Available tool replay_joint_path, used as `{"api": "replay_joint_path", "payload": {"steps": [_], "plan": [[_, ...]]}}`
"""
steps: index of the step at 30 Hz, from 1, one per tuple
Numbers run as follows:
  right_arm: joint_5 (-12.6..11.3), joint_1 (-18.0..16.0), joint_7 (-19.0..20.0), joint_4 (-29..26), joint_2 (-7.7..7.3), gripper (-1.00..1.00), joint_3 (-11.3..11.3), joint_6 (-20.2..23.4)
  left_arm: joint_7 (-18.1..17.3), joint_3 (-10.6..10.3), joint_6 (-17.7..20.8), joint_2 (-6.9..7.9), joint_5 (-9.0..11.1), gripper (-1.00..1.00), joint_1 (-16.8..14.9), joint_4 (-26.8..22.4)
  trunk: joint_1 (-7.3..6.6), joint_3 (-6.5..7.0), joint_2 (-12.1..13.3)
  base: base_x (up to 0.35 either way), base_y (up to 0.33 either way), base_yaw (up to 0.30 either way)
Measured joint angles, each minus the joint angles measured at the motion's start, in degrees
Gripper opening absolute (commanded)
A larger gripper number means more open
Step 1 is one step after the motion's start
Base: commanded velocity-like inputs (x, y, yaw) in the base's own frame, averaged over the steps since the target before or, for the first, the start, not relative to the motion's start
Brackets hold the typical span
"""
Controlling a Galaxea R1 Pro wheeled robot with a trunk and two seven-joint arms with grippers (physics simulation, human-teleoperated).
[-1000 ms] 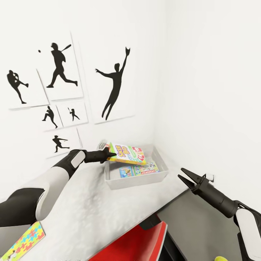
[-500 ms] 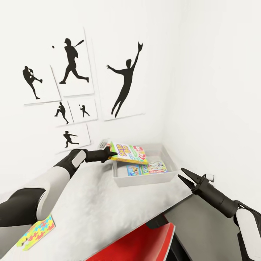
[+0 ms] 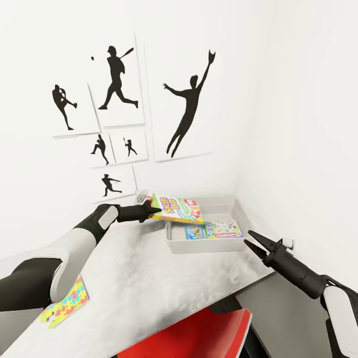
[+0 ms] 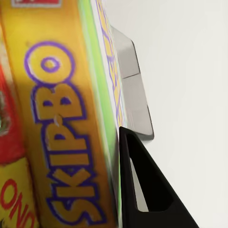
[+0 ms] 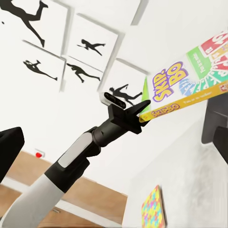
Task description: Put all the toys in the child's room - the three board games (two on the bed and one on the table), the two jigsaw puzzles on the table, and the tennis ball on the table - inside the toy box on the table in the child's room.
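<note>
I have the left end effector (image 3: 150, 212) pinching the near corner of the Skip-Bo box (image 3: 177, 209), its fingers pressed against the cardboard. The box hangs tilted over the near-left rim of the toy box (image 3: 199, 246), its long axis running away from the fingers toward the bin's middle — so I judge the coming move to be a short carry farther over the bin, then a release. Two flat boxes (image 3: 214, 230) already lie side by side on the bin floor, just under the held one. The right end effector (image 3: 249, 239) hovers spread and empty off the edge of the surface (image 3: 149, 278), near the bin's right end; the left arm is the one placed to finish this. One jigsaw puzzle (image 3: 64, 304) lies near the front edge of the surface, partly behind my left arm. From the left wrist, the box's printed edge crowds the lens — I cannot tell how much of it clears the rim.
</note>
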Motion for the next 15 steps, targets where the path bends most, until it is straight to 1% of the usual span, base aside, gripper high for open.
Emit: {"api": "replay_joint_path", "payload": {"steps": [5,9,11,12,13,14,15], "plan": [[0.01,0.01,0.00,-0.01,0.00,1.00,-0.01,0.00,-0.10,0.00,-0.02,0.00,0.03,-1.00,0.00,0.00,0.00,-0.17,-0.01,0.000,0.000,0.046],[0.01,0.01,0.00,-0.01,0.00,1.00,-0.01,0.00,-0.20,0.06,0.03,0.08,0.07,-1.00,-0.02,-0.02,0.00,-0.19,-0.01,0.000,0.000,-0.048],[0.02,0.01,0.00,-0.01,0.00,1.00,-0.01,0.00,-0.84,0.17,0.20,0.13,0.29,-1.00,-0.02,-0.62,0.00,-0.20,-0.01,0.000,0.000,-0.017],[0.01,0.01,0.00,-0.01,0.00,1.00,-0.01,0.00,-2.69,0.16,0.68,0.08,0.69,-1.00,-0.01,-2.17,0.00,-0.19,0.00,0.000,0.000,-0.009],[-0.01,0.01,0.00,-0.01,0.00,1.00,-0.01,0.00,-3.52,0.42,1.19,0.06,1.41,-1.00,-0.04,-2.93,-0.01,-0.19,-0.02,0.000,0.000,-0.006],[0.02,0.01,0.00,-0.01,0.00,1.00,-0.01,0.00,-5.44,0.08,2.05,0.01,0.73,-1.00,-0.04,-4.51,0.00,-0.20,-0.01,0.000,0.000,-0.004],[0.02,0.01,0.00,-0.01,0.00,1.00,-0.01,0.00,-7.58,0.12,4.05,-0.04,1.11,-1.00,-0.03,-6.60,0.00,-0.19,-0.01,0.000,0.000,-0.002]]}}
